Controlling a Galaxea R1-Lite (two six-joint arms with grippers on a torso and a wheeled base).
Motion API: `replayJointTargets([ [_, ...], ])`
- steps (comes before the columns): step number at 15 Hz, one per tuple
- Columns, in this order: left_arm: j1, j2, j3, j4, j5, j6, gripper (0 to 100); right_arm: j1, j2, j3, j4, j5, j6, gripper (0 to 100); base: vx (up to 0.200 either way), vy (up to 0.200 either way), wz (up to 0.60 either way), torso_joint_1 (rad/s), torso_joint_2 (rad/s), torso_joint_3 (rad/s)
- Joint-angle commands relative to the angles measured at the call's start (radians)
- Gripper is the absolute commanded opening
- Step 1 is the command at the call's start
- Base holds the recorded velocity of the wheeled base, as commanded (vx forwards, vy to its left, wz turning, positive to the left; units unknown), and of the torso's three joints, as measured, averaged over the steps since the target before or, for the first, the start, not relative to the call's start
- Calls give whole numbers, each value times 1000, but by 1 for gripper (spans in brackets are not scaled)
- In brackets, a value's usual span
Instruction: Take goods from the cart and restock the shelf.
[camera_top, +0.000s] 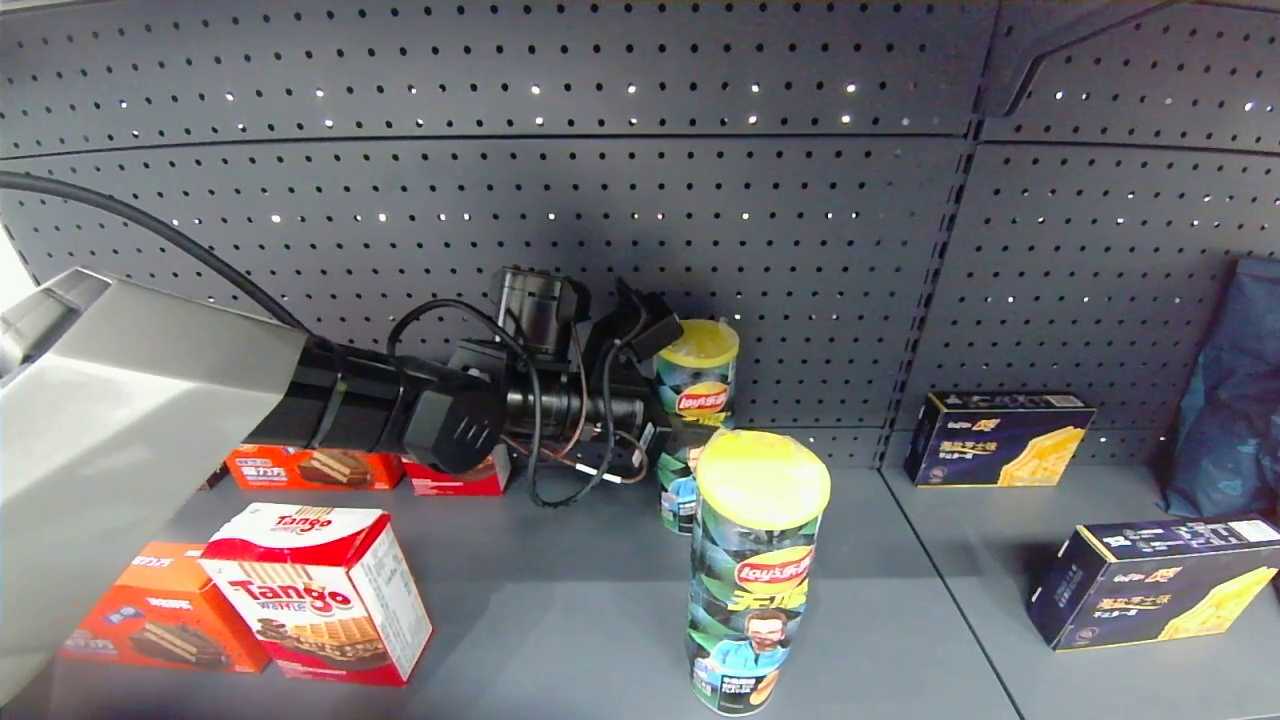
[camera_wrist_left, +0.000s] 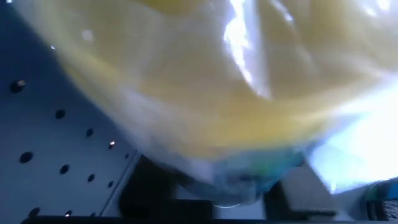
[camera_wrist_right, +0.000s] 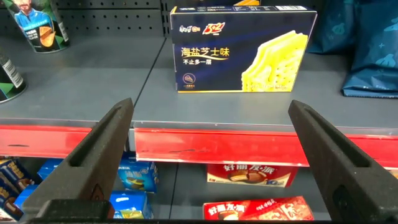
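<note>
L pincer (camera_top: 655, 385) at chips can (camera_top: 702, 372), upright (rear)

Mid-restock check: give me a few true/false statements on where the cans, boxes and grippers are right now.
1. Both chip cans, the front can and the rear can, are upright. True.
2. The right gripper is shut on a box. False: it is open and empty, facing the dark blue box on the shelf.
3. The Tango box sits to the right of the front can. False: it is on the can's left.
4. The left gripper is at the rear can. True.
</note>
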Motion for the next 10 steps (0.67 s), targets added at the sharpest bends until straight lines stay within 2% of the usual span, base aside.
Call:
replayJointTargets([
  [1,-6,3,4,1,10,0,100,1,1,0,0,0,0,100,0,0,0,0,0,0],
  [3,-6,2,18,-8,10,0,100,-1,1,0,0,0,0,100,0,0,0,0,0,0],
  [6,-4,-49,108,-65,12,0,100,-1,1,0,0,0,0,100,0,0,0,0,0,0],
  [10,34,-152,211,-66,24,0,100,1,1,0,0,0,0,100,0,0,0,0,0,0],
])
